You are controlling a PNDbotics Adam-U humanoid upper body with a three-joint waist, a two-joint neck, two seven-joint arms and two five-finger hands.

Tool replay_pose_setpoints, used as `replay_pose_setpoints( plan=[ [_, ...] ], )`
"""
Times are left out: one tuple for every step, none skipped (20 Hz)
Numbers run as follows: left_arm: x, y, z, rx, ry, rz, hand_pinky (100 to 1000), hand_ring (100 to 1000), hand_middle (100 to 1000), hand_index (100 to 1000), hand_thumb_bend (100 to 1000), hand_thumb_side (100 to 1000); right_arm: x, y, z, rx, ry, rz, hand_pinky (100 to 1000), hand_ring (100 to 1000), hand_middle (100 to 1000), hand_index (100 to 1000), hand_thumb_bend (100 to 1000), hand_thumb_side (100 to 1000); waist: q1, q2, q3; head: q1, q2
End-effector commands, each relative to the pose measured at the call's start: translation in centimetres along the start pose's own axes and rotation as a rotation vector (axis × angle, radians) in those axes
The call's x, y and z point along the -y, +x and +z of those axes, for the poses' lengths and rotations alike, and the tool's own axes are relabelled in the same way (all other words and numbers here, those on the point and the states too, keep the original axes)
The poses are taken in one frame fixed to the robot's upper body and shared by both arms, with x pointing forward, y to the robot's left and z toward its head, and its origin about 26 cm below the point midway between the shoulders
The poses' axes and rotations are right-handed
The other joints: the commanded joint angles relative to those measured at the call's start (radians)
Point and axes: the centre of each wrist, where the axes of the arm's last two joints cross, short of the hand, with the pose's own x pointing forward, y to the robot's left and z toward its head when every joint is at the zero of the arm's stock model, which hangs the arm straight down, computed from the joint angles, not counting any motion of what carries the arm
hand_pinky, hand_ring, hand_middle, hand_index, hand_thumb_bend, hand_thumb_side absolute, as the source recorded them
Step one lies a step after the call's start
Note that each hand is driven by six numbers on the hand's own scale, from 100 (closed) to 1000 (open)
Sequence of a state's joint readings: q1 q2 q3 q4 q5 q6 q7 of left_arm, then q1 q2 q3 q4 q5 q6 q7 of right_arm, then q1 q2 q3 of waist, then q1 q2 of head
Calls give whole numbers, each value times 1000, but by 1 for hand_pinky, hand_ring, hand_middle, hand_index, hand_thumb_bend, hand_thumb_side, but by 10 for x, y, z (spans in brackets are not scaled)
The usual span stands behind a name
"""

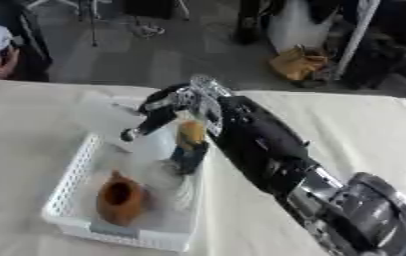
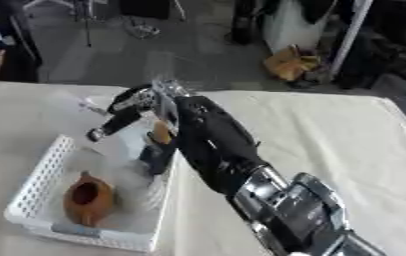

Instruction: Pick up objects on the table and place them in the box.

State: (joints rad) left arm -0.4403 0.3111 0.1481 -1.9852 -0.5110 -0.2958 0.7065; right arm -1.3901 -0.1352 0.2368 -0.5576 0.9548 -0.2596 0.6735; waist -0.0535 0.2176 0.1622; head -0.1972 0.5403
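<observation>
A white slatted basket (image 1: 67,189) stands on the cloth-covered table at the left. A brown clay pot (image 1: 121,199) lies in its near end, beside something pale and see-through (image 1: 164,176). My right arm reaches in from the lower right, and my right hand (image 1: 185,106) hangs over the basket's far right part. A small orange-brown object (image 1: 192,133) sits against the palm, held between the dark thumb (image 1: 189,157) below it and the fingers above. One finger (image 1: 145,126) sticks out to the left over the basket. My left hand does not show.
The table (image 2: 329,135) is covered with a cream cloth and stretches bare to the right of the arm. Beyond the far edge are a grey floor, a tan bag (image 1: 298,62) and dark furniture. A person sits at the far left edge.
</observation>
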Motion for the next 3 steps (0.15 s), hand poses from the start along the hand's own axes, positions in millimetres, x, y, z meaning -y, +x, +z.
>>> replay_pose_setpoints(
  plan=[
    [-3,2,-9,34,9,-1,937,927,864,890,100,1000,25,-8,23,-34,-76,63,1000,1000,996,1000,368,1000,5,-18,-2,-5,-11],
    [-3,2,-9,35,8,-1,937,927,864,891,100,1000,28,-6,25,-40,-84,85,1000,1000,1000,1000,386,1000,5,-18,-3,-5,-11],
    [-3,2,-9,35,8,-1,937,927,865,891,100,1000,30,-5,26,-45,-89,101,1000,1000,1000,1000,434,1000,5,-19,-3,-5,-11]
  ],
)
